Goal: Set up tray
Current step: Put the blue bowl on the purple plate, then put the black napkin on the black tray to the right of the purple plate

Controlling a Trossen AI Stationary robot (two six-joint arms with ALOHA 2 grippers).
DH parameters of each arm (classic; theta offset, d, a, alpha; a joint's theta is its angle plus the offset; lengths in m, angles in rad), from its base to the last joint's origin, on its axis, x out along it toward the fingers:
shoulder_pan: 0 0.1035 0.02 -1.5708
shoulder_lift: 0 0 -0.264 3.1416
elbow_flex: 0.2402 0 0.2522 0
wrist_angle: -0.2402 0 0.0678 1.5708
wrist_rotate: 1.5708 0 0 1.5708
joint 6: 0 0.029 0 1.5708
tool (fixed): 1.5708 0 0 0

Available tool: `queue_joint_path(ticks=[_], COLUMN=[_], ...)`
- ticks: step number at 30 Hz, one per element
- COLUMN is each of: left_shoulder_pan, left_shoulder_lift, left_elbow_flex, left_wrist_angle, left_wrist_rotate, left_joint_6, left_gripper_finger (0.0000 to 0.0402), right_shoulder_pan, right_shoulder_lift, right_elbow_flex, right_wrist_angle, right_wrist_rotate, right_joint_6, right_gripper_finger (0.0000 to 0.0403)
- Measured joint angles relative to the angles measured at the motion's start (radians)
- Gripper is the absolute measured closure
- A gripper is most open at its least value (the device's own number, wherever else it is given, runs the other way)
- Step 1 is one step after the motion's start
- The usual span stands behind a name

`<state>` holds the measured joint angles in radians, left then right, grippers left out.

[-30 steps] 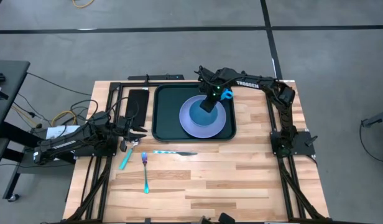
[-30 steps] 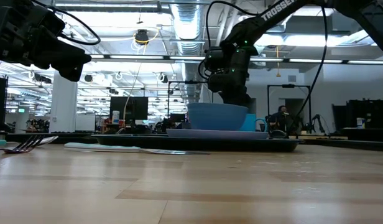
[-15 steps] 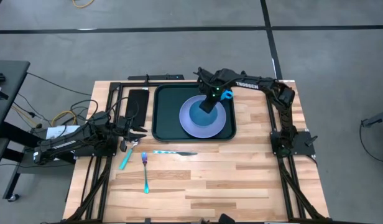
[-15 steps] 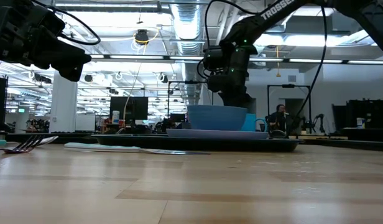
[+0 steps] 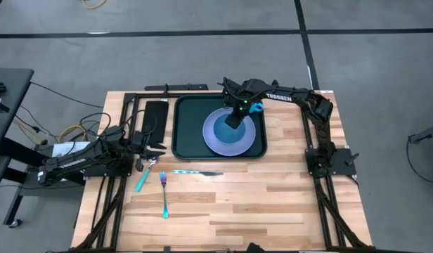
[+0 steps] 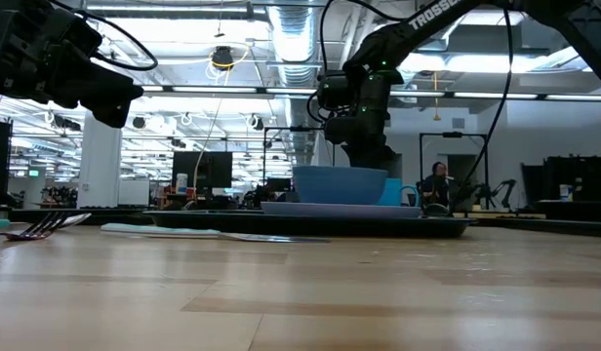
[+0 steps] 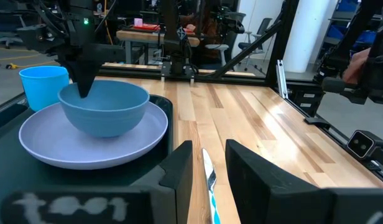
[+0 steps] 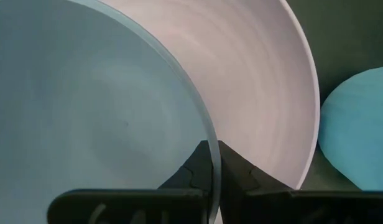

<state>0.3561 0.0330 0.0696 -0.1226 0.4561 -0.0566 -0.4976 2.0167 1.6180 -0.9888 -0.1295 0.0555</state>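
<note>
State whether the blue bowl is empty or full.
Empty: the blue bowl shows only its bare inside, and the right gripper pinches its rim.

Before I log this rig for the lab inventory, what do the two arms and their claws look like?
Both arms are dark, nearly black, built of slim jointed links. The right arm carries white TROSSEN lettering along its link, a small green light near the wrist, and black cables looping above it in the low view. The left arm is equally dark. The left claw has two flat, blocky black fingers.
</note>
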Motion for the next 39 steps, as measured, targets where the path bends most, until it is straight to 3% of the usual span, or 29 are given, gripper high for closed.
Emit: queue_joint_path(ticks=[18,29,39], left_shoulder_pan=[0.0,0.0,0.0], left_shoulder_lift=[0.0,0.0,0.0], left_elbow_flex=[0.0,0.0,0.0], left_wrist_angle=[0.0,0.0,0.0], left_wrist_rotate=[0.0,0.0,0.0], left_joint_6=[0.0,0.0,0.0], left_gripper_finger=[0.0317,0.0317,0.0317], right_shoulder_pan=[0.0,0.0,0.0], right_shoulder_lift=[0.0,0.001,-0.001], right_elbow_flex=[0.0,0.0,0.0], right_wrist_angle=[0.001,0.001,-0.032], right_wrist_rotate=[-0.002,0.0,-0.001], right_joint_6=[-0.002,-0.014,-0.028], right_gripper_finger=[0.0351,0.0302,0.0294])
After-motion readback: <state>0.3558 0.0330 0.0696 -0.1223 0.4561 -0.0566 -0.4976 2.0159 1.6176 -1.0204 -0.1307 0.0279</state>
